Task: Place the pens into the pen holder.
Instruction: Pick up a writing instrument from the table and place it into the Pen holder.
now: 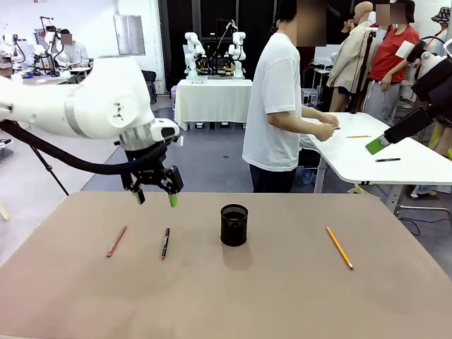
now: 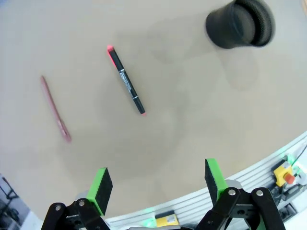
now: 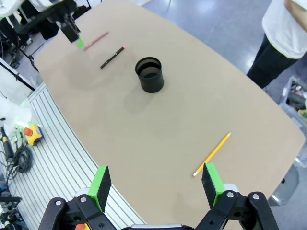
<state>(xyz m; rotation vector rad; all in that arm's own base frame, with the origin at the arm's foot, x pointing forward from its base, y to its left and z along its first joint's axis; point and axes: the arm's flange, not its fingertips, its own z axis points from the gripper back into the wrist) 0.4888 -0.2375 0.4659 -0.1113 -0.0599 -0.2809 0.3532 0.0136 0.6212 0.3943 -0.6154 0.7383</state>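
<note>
The black mesh pen holder stands upright in the middle of the tan table. Left of it lie a black pen with red ends and a slim pinkish-red pen. An orange-yellow pencil lies to the right. My left gripper hovers open and empty above the table, just in front of the two pens. Its wrist view looks down on the black pen, the pink pen and the holder. High at the right, my right gripper is open and empty, above the pencil and holder.
A person in a white shirt stands beyond the far edge, turned toward a white table that carries a pencil and a pen. A red stop button and cables lie on a ribbed metal surface past the table's near edge.
</note>
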